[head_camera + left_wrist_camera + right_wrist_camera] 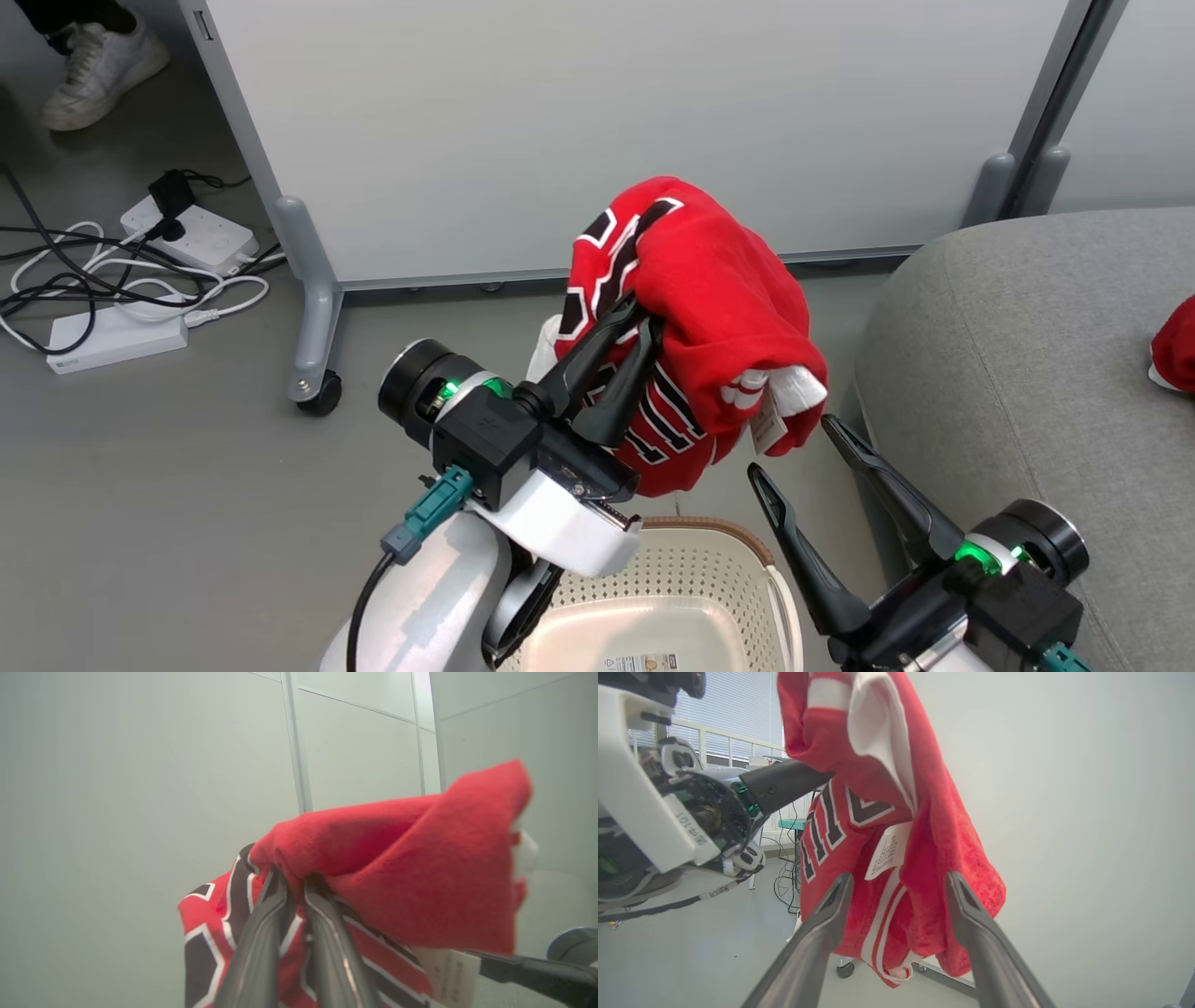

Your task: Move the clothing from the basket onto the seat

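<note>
Soft red jersey (719,299) with black-and-white lettering and striped edging, bunched and raised above the cream-white perforated plastic laundry basket (738,541) with its brown woven-look rim. Pinched tight between the clenched fingers of the left gripper (646,317). Just below and to the right, the right gripper (789,446), jaws spread wide, grasping nothing. Further right, the large grey fabric cushion seat (1027,373), with a second red garment (1178,345) with white trim lying at its edge.

L tool (646,315) clamps red jersey (719,280) above basket (695,583); R tool (789,445) spread wide nr seat (1027,373).
</note>
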You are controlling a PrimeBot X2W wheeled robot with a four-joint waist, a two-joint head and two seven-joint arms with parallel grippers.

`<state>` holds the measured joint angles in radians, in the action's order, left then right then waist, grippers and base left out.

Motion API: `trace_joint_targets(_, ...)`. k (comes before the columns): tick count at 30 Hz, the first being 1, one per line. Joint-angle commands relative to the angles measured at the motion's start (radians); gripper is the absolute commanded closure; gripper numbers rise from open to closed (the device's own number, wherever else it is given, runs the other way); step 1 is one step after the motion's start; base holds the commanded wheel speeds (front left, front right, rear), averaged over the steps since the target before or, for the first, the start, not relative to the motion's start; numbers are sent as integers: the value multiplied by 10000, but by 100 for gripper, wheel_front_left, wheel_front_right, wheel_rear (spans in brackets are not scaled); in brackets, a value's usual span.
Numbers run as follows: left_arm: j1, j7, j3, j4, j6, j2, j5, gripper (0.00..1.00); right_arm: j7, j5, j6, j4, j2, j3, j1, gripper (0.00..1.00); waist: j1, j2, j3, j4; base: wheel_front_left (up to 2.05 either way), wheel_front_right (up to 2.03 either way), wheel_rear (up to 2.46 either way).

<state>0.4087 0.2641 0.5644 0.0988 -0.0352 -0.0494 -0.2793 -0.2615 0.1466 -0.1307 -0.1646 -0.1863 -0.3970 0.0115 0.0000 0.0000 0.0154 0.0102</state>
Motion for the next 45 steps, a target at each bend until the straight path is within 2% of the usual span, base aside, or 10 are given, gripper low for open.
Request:
trace_joint_targets(1, 130, 13, 59, 34, -52, -27, -26, 100, -46, -113, -3, 72, -22, -3, 171, 0, 0, 0, 4, -49, 0, 0, 0)
trace_joint_targets(23, 336, 13, 2285, 87, -84, -24, -165, 100, -46, -1193, -3, 2051, 707, 521, 1449, 0, 0, 0, -14, -436, 0, 0, 0)
trace_joint_targets(24, 334, 13, 2342, 97, -59, -25, -161, 100, -46, -1177, -3, 2110, 719, 483, 1474, 64, 0, 0, -10, -444, 0, 0, 0)
trace_joint_targets(25, 336, 13, 2383, 104, -43, -21, -178, 100, -46, -1114, -3, 2157, 734, 437, 1509, 100, 0, 0, -10, -449, 0, 0, 0)
trace_joint_targets(39, 360, 12, 2415, 274, 75, -27, -286, 100, -46, -624, -3, 2013, 835, 823, 1418, 100, 0, 0, 21, -400, 0, 0, 0)
trace_joint_targets(41, 330, 12, 2378, 360, 45, -28, -265, 92, -46, -529, -3, 1944, 857, 920, 1406, 100, 0, 0, 29, -379, 0, 0, 0)
trace_joint_targets(42, 308, 12, 2346, 422, 27, -30, -273, 79, -48, -472, -3, 1898, 869, 984, 1399, 100, 0, 0, 35, -375, 0, 0, 0)
trace_joint_targets(43, 283, 12, 2325, 497, 0, -30, -271, 55, -46, -412, -3, 1855, 887, 1085, 1380, 100, 0, 0, 39, -373, 0, 0, 0)
trace_joint_targets(44, 274, 12, 2314, 570, -29, -28, -217, 18, -48, -359, -3, 1836, 900, 1203, 1347, 100, 0, 0, 40, -374, 0, 0, 0)
trace_joint_targets(45, 252, 12, 2287, 630, -43, -28, -184, 0, -46, -311, -3, 1814, 899, 1297, 1309, 100, 0, 0, 39, -375, 0, 0, 0)
